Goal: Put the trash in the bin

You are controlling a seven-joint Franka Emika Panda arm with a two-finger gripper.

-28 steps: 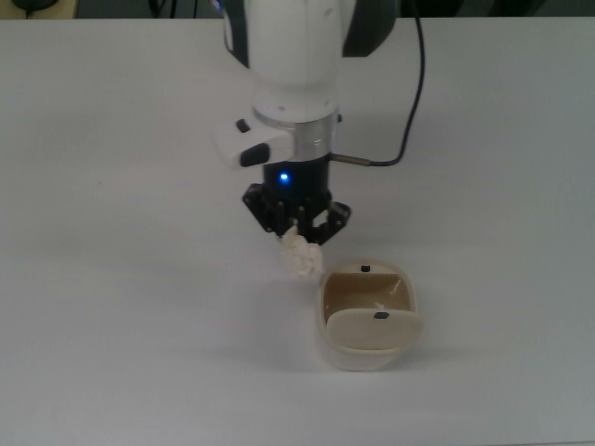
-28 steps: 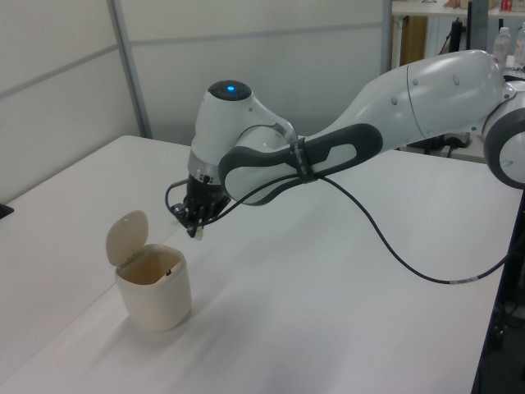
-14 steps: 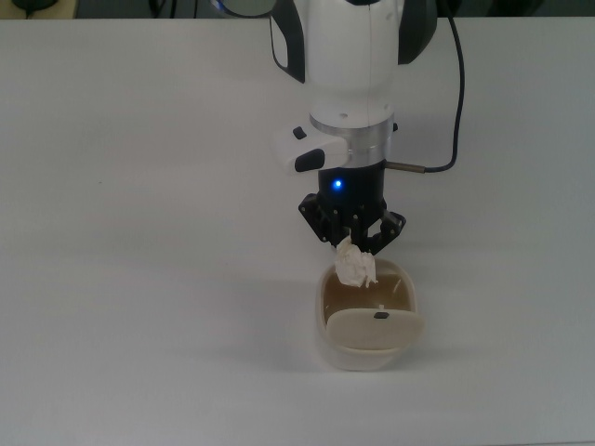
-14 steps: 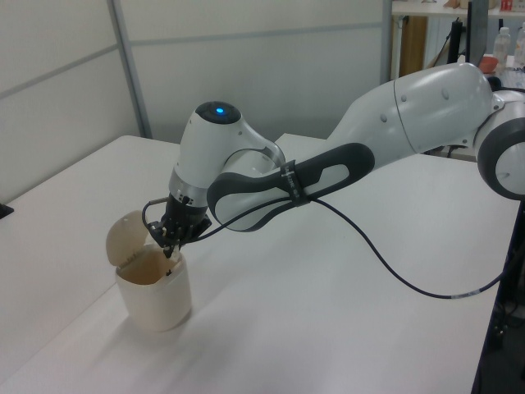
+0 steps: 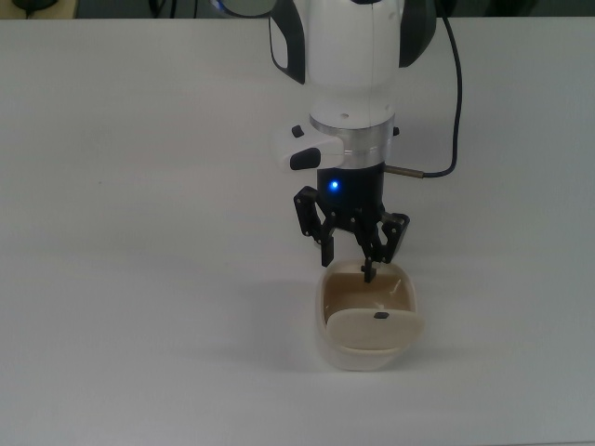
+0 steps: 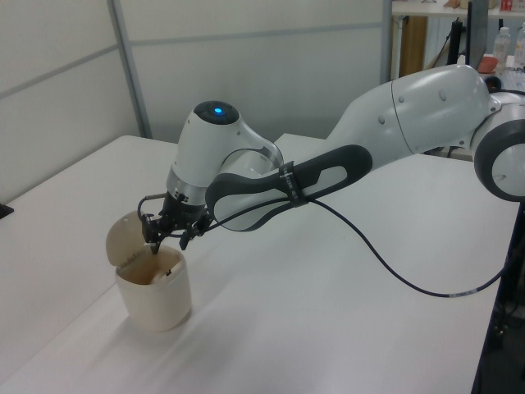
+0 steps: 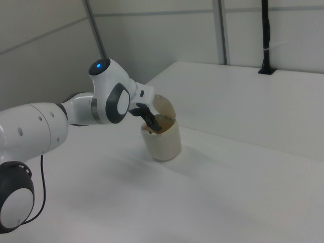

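One gripper (image 5: 350, 249), fingers spread and empty, hangs just above the bin (image 5: 369, 348) at its 12 o'clock rim in the top view, with the trash (image 5: 382, 304) lying inside directly below.

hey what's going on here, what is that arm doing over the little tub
A white Franka arm holds its black two-finger gripper right above a small cream-beige plastic bin on a white table. The bin's swing flap lid is tipped open. The fingers are spread apart and hold nothing. A crumpled off-white tissue wad is not clearly visible now; pale bits show inside the bin, so it may have been dropped in.
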